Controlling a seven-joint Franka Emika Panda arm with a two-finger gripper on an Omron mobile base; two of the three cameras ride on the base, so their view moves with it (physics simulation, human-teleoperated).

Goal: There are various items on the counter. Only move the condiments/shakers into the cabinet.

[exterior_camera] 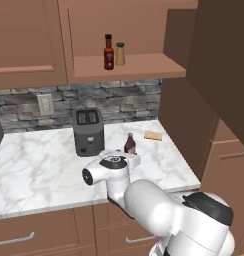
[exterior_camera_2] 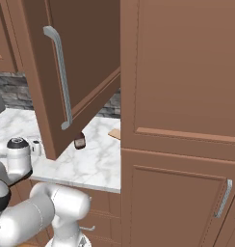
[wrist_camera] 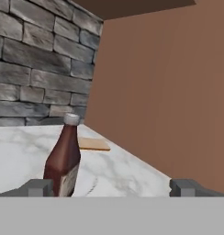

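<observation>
A reddish-brown, pale-capped bottle [exterior_camera: 129, 144] [exterior_camera_2: 80, 142] [wrist_camera: 63, 160] stands upright on the marble counter [exterior_camera: 39, 170], right of the dark grey toaster [exterior_camera: 88, 131]. My gripper [wrist_camera: 113, 188] hovers low just in front of it, open and holding nothing. The bottle is ahead of the left fingertip [wrist_camera: 38, 187], not between the jaws. On the shelf of the open cabinet [exterior_camera: 144, 67] stand a dark red-labelled bottle [exterior_camera: 109, 52] and a tan shaker [exterior_camera: 120, 53], side by side. A flat tan slab [exterior_camera: 153, 135] [wrist_camera: 92, 144] lies behind the bottle near the side wall.
The open cabinet door [exterior_camera_2: 76, 58] with its metal handle juts out over the counter's right end. A tall brown panel [wrist_camera: 178, 92] closes off the right side. The stone backsplash [exterior_camera: 119, 102] carries a wall outlet [exterior_camera: 45, 104]. Drawers sit below the counter.
</observation>
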